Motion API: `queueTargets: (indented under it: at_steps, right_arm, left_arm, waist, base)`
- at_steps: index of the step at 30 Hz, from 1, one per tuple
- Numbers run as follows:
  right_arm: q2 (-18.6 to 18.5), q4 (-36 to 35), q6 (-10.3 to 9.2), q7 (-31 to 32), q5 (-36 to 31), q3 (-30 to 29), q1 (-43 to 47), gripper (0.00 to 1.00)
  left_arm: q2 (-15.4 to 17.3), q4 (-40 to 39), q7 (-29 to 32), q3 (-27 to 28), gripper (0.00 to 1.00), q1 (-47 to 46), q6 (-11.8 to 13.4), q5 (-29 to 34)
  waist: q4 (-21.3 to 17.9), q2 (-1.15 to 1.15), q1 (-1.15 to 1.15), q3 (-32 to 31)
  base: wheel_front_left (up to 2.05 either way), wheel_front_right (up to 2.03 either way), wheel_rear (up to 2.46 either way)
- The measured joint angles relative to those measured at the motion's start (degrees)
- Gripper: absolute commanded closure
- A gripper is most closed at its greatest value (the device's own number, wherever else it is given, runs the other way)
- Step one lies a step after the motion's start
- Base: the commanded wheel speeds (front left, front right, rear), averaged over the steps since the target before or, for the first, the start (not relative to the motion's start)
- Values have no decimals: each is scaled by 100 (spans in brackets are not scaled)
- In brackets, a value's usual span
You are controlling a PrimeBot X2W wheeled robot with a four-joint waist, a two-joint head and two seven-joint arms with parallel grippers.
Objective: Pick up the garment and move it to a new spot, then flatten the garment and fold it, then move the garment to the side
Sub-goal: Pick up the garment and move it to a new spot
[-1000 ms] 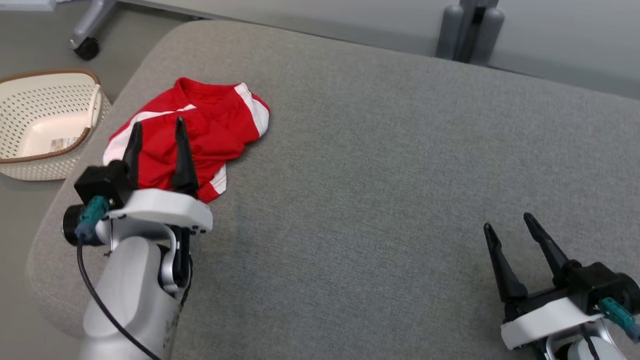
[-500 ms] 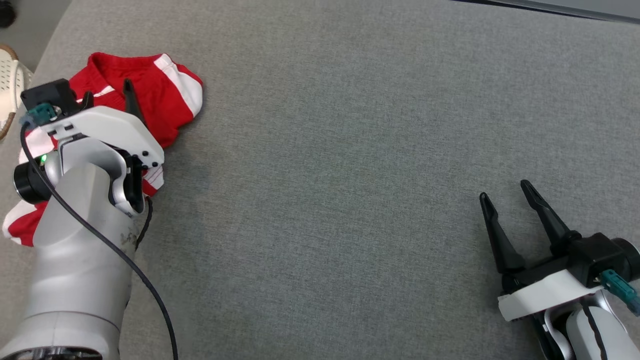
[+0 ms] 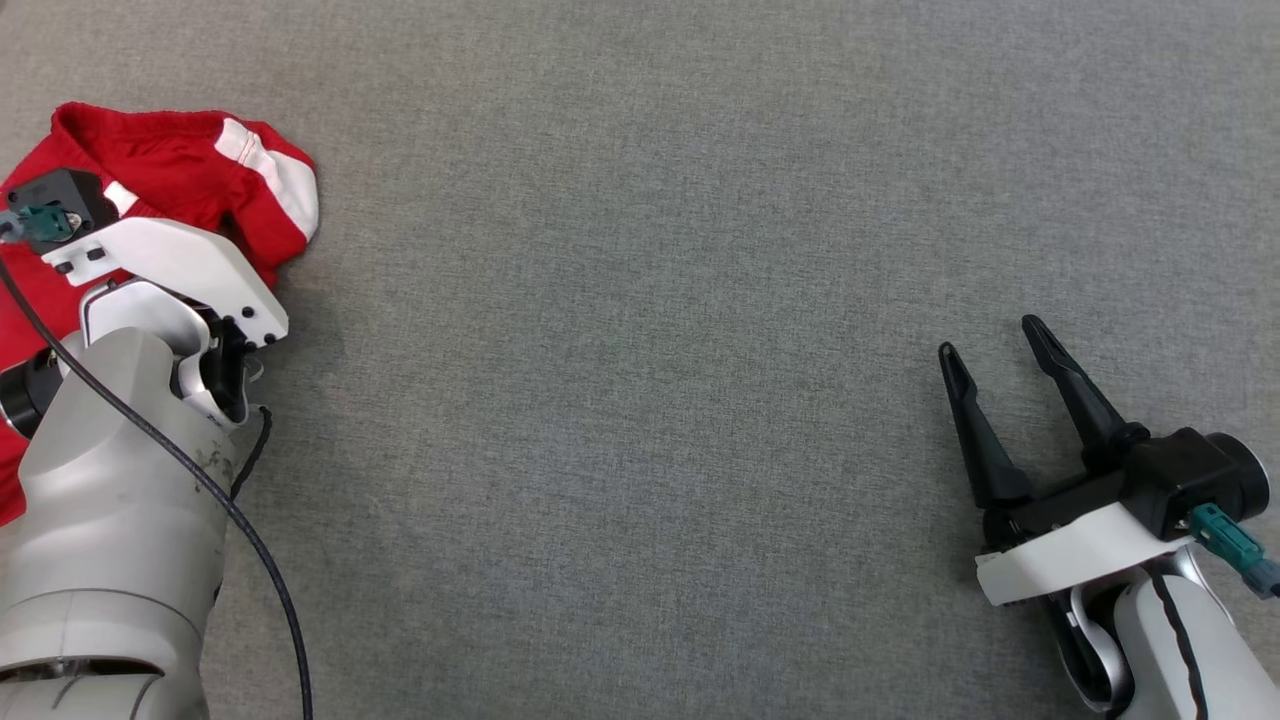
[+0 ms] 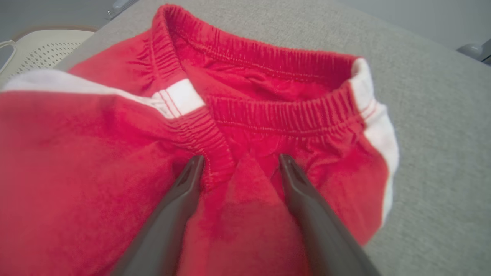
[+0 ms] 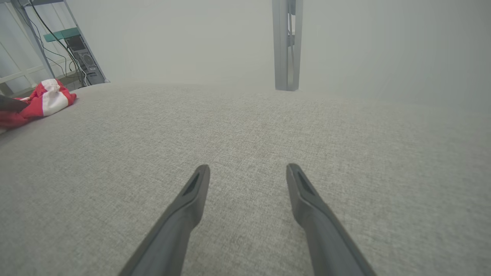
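The garment (image 3: 170,165) is a pair of red shorts with white side stripes, crumpled at the far left of the grey cushion. In the left wrist view its elastic waistband (image 4: 268,111) lies just beyond my left gripper (image 4: 239,163), whose open fingers press down into the red cloth with a fold between them. In the head view the left wrist's white housing (image 3: 170,265) covers those fingers. My right gripper (image 3: 990,345) stands open over bare cushion at the lower right, holding nothing. The garment (image 5: 42,101) lies far off to its left.
The wide grey upholstered cushion (image 3: 640,300) stretches between both arms. A cream perforated basket (image 4: 42,46) sits beyond the cushion's edge near the garment. A grey post (image 5: 287,46) and a rack with cables (image 5: 73,50) stand past the far edge.
The head camera has tilted down, so basket and cushion edge left its picture. My left gripper has lowered onto the garment, its fingers now sunk into the cloth. The right arm has moved slightly.
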Motion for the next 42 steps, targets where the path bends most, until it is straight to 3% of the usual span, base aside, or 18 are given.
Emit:
queueTargets:
  at_steps: [2,6,11,15,20,30,36,42]
  right_arm:
    - [30,3,0,0,14,18,-24,0]
    - [83,31,0,0,33,18,-27,0]
    - [163,37,0,1,43,-12,-19,0]
    - [257,67,-1,1,56,-41,70,0]
    - [385,122,0,1,86,-99,284,0]
    - [600,197,-1,1,159,-211,925,0]
    - [638,19,-1,1,108,-291,1148,0]
    - [644,-86,-1,1,36,-433,1224,0]
  left_arm:
    - [34,60,-1,-24,100,0,-34,4]
    - [67,109,-229,-46,100,21,-197,-18]
    - [83,-47,-1209,76,100,101,-481,-172]
    - [122,-249,-1617,122,100,242,-661,-194]
    - [43,-912,-1690,141,100,561,-829,-129]
    - [-477,-2341,-1697,314,100,1667,-1120,-209]
    - [-568,-2875,-1625,-100,100,1971,-1177,-369]
    - [-588,-3516,-1426,-931,100,2440,-1102,-789]
  waist:
    - [-47,0,0,8]
    - [-123,0,0,-18]
    - [-204,0,0,-179]
    - [-271,0,0,-431]
    - [-372,0,0,-870]
    - [-718,0,0,-2039]
    - [-1215,0,0,-2518]
    - [-1847,0,0,-2719]
  base:
    - [0,0,0]
    - [0,0,0]
    - [0,0,0]
    - [0,0,0]
    - [0,0,0]
    - [0,0,0]
    - [0,0,0]
    - [0,0,0]
